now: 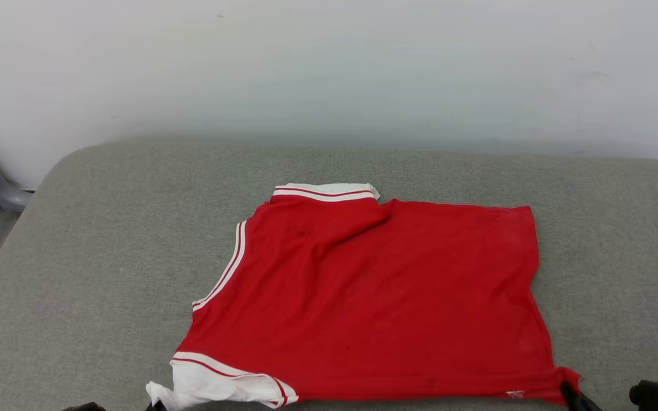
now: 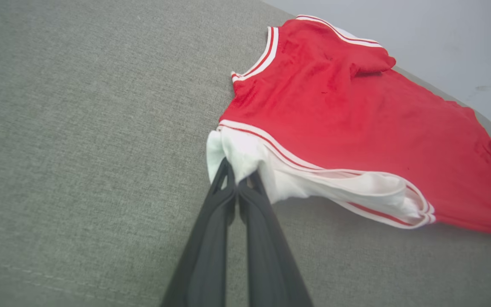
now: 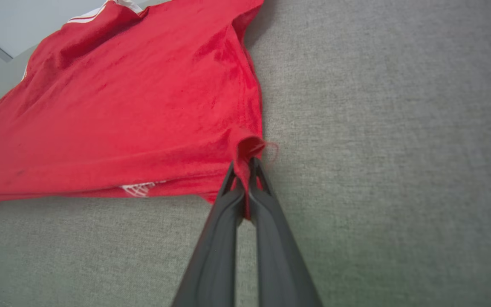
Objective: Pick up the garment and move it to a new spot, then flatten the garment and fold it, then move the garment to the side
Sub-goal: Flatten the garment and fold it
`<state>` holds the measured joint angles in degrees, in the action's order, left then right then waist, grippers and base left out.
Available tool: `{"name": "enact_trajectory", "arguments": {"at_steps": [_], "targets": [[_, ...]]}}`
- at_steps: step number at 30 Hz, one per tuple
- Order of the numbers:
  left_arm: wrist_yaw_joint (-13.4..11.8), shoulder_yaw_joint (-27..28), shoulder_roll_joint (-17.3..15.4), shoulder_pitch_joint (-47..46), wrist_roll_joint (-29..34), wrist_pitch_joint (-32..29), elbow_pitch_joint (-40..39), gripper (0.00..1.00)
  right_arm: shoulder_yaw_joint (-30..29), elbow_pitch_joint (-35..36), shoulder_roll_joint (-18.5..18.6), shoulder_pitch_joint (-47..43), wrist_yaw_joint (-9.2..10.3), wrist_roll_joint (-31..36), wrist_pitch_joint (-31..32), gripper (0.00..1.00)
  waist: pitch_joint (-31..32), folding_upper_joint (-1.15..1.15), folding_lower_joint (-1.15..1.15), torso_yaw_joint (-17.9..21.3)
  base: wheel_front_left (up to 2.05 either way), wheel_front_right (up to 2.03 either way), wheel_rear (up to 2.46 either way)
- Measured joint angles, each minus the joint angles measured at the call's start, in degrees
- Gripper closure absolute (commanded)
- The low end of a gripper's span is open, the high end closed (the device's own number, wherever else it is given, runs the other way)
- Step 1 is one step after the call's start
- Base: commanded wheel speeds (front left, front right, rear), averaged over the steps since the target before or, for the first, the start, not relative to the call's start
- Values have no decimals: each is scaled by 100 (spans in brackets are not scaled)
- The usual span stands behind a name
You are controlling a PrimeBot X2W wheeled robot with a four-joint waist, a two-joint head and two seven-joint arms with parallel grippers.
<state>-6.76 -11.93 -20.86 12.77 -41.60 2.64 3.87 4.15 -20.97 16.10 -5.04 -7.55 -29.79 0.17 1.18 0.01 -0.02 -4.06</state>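
The light is soft, even and bright without glare, and the shirt [image 1: 374, 297] casts only a thin, faint shadow on the cushion [image 1: 106, 257] along its near edge. In the wrist views the left gripper [image 2: 239, 175] and right gripper [image 3: 244, 168] look slightly blurred close up. The cushion's weave smears toward the bowed edges.

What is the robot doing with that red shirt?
The robot is holding the red shirt by its two near corners. Its left fingers are pinched shut on the white sleeve. Its right fingers are pinched shut on the red bottom corner. The rest of the shirt lies spread on the grey cushion, with a wrinkle near the collar.
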Motion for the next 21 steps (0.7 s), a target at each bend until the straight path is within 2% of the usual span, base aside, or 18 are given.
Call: {"name": "enact_trajectory", "arguments": {"at_steps": [5,12,16,21], "targets": [[-234,69,-43,377,-48,-129,-599,100,-499,1070,-414,-772,0,460,616,100,55,0,1,-56,0,0,0],[-230,-8,-134,204,12,-252,-1001,100,-928,2288,-689,-1065,2,836,1397,100,-54,0,2,11,0,0,0],[-122,-103,-140,-452,121,-272,-956,100,-936,2599,-706,-817,2,938,1631,100,-245,0,2,47,0,0,0],[52,-234,-49,-1374,287,-205,-631,100,-826,2585,-615,-133,2,1021,1711,100,-623,0,3,106,0,0,0]]}}
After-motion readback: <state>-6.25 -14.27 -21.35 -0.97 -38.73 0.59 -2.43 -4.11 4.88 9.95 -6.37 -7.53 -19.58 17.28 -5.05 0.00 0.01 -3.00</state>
